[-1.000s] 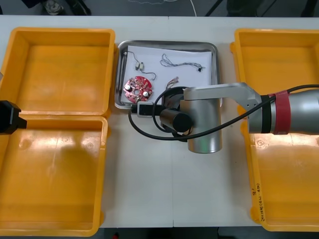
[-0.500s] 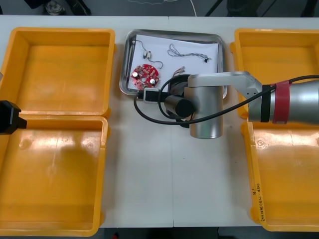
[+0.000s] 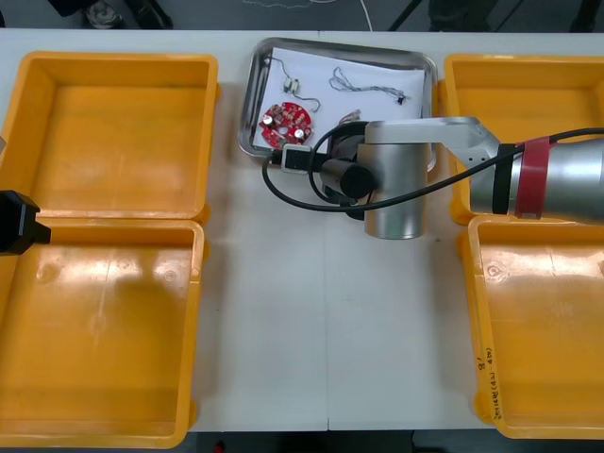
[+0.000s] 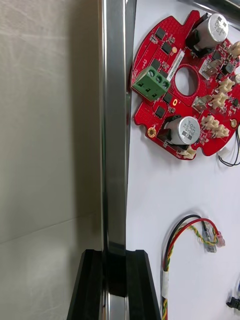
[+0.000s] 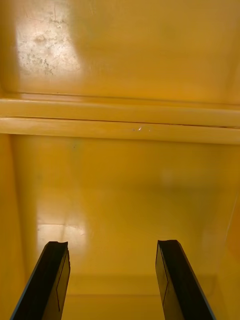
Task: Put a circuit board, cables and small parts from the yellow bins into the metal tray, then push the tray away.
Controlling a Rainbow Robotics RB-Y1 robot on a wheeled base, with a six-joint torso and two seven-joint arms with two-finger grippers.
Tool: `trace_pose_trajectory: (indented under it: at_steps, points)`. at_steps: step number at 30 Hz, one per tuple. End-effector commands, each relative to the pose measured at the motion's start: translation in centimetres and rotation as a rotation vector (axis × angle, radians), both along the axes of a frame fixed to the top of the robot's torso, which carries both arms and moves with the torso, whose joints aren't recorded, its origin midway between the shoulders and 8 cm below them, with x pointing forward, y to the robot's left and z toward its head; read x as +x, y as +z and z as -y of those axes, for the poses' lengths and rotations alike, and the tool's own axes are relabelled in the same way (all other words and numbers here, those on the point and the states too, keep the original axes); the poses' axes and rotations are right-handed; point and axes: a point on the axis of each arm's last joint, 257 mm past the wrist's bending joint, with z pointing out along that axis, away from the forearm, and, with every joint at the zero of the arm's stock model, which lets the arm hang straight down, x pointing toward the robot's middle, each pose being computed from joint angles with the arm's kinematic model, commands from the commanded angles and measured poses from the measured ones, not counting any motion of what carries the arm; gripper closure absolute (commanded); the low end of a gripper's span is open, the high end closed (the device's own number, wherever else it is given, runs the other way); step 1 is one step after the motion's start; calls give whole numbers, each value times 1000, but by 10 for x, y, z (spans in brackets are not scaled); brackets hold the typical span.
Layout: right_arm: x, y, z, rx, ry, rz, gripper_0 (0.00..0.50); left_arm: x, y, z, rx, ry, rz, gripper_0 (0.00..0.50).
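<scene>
**Right gripper pinches tray rim**

Metal tray sits far-centre between the yellow bins, holding the round red circuit board and red and yellow cable. Right gripper is clamped on its rim, near the board. Left gripper is spread over a left bin.

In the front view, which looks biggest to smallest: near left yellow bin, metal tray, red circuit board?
1. near left yellow bin
2. metal tray, its rim in the right tool
3. red circuit board
</scene>
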Motion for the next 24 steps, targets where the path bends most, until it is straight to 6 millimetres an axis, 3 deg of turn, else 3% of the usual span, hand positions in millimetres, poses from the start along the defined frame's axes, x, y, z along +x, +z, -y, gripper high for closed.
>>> trace_pose_trajectory:
  at_steps: [1,10,24]
  points:
    - [5,6,-5,-34,42,22,500,-3,15,-14,84,-60,24,0]
    - [13,11,-24,38,114,32,500,-3,15,-14,84,-60,24,0]
    - [23,12,-19,3,111,49,500,-3,15,-14,84,-60,24,0]
